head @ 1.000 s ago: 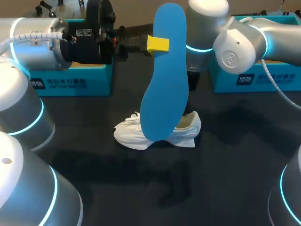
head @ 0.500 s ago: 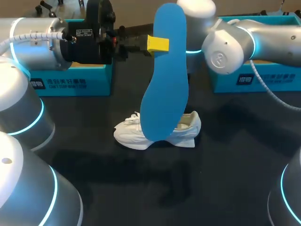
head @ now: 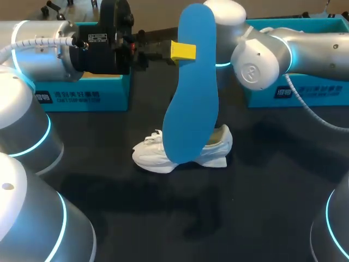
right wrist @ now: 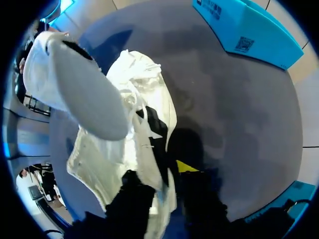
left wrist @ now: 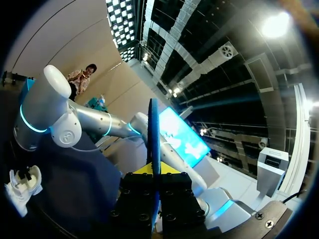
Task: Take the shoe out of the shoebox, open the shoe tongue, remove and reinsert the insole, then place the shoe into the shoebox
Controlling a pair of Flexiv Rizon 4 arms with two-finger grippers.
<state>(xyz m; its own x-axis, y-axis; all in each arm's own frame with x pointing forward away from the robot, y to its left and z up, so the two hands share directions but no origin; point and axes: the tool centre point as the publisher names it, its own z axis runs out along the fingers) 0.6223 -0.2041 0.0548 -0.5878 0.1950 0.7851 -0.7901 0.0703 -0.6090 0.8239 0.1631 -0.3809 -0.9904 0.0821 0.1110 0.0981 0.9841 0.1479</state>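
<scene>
The shoe (head: 152,155) is seen lying on the dark tabletop (head: 262,185), the right pincer closing on its heel rim, while the blue insole (head: 192,93) is held upright, clamped in the left pincer (head: 182,51).

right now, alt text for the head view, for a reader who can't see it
The left gripper holds a blue insole upright over a white sneaker on the dark table. The right arm extends behind the insole; a teal shoebox stands back-left, a second teal shoebox back-right.
</scene>
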